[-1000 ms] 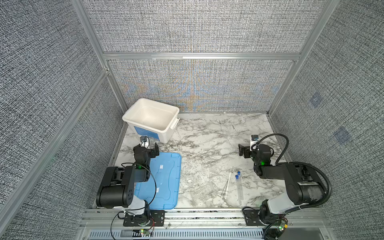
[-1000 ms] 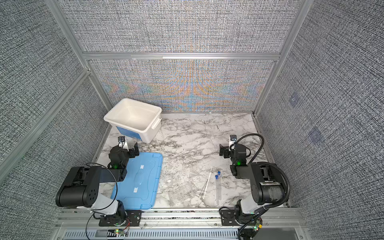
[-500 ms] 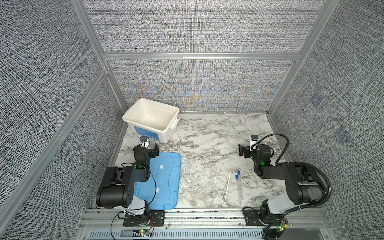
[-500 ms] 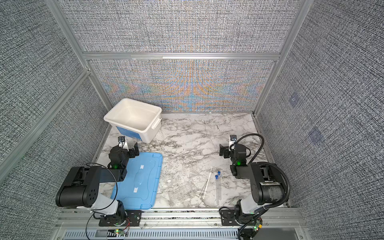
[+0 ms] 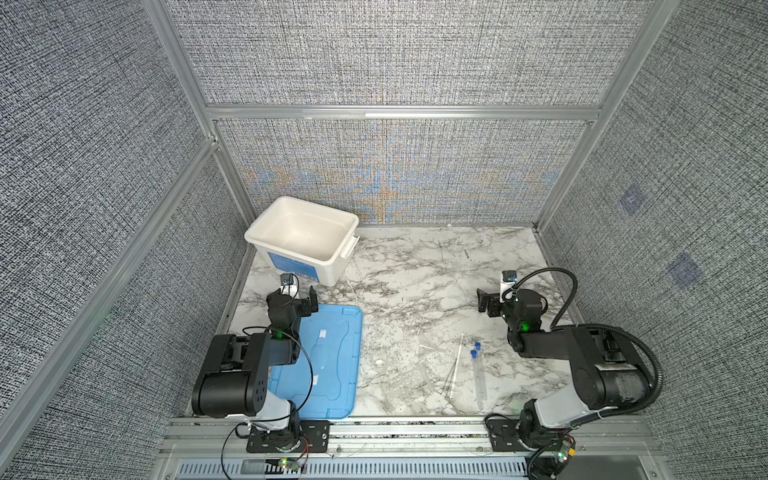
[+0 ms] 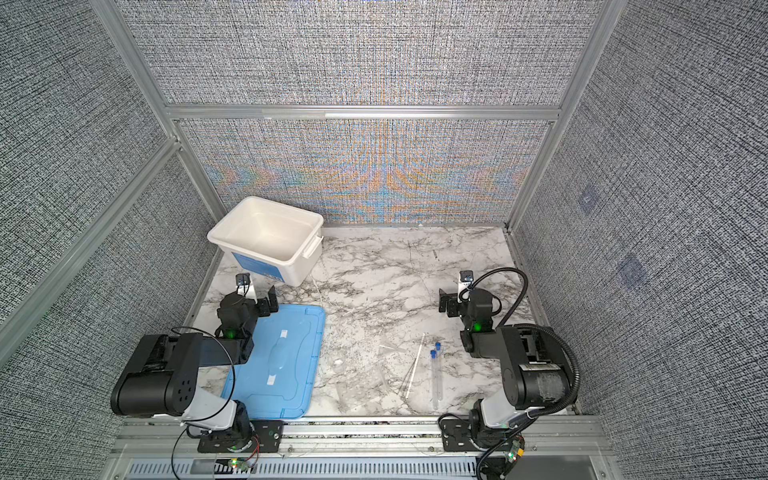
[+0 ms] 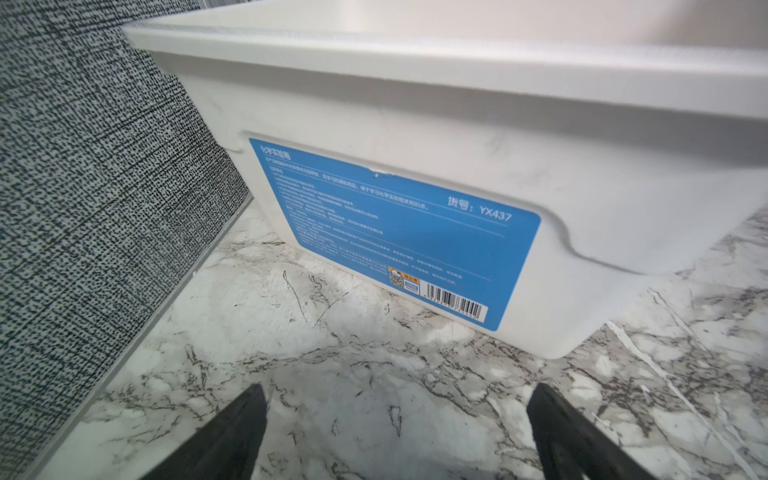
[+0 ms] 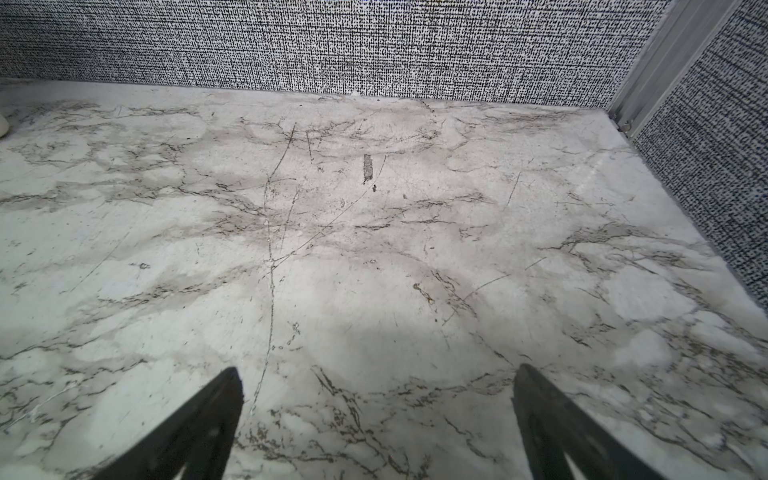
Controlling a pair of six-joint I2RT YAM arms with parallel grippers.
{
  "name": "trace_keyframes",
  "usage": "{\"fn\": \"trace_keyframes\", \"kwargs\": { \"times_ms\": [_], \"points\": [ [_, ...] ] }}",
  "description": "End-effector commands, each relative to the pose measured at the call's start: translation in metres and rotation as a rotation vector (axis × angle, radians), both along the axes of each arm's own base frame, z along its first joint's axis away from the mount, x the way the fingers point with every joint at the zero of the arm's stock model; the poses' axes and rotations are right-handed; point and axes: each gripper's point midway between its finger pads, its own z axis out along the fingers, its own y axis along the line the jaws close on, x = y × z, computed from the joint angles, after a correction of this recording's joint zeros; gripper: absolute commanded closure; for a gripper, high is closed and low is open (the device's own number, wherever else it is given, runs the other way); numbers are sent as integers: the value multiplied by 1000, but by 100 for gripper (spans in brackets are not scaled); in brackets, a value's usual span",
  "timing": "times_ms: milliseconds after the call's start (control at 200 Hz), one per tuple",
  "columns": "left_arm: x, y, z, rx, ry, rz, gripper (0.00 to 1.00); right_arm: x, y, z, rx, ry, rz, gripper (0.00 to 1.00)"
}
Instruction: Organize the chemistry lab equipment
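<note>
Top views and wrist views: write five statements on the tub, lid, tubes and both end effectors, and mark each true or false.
1. Nothing shows inside the white tub. True.
2. The blue lid is fitted on the tub. False: it lies flat on the marble table, nearer the robot than the tub.
3. The two blue-capped tubes lie side by side on the table. True.
4. The right end effector grips a tube. False: it is open over bare marble and holds nothing.
5. The left end effector is open and faces the tub's blue label. True.
</note>
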Motion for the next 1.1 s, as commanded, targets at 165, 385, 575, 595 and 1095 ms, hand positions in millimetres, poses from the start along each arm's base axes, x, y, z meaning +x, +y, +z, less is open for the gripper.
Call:
{"fn": "trace_keyframes", "kwargs": {
  "times_ms": [165, 385, 575, 595, 1095],
  "points": [
    [-26, -2, 61, -56, -29, 13, 1, -10, -2, 66, 38, -60, -29, 1],
    [-45, -6, 134, -261, -125, 35, 1, -20, -6, 124, 381, -6, -167, 1],
    [-55, 1, 151, -510, -10, 173, 1, -21, 14, 134, 455, 44, -69, 1],
    [-51, -9, 157, -509, -7, 111, 1, -21, 16, 133, 457, 55, -65, 1],
    [4, -134, 152, -318, 434, -397, 1, -34, 42, 123, 421, 189, 41, 9]
  ]
}}
